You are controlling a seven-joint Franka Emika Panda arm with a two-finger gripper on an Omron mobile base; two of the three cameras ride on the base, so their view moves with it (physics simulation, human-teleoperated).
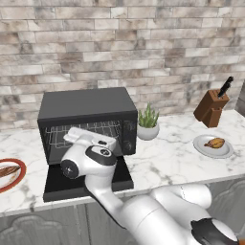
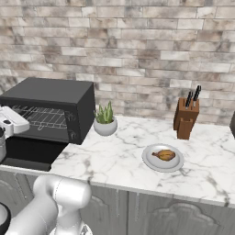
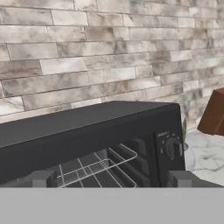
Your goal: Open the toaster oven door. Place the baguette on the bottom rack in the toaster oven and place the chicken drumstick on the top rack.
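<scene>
One toaster oven sits on the marble counter, its toaster oven door folded down flat, one wire rack visible inside. The gripper hovers before the opening, fingers spread wide and empty. One baguette lies on a red-rimmed plate at left; one chicken drumstick rests on a grey plate right, near one potted plant and one knife block.
</scene>
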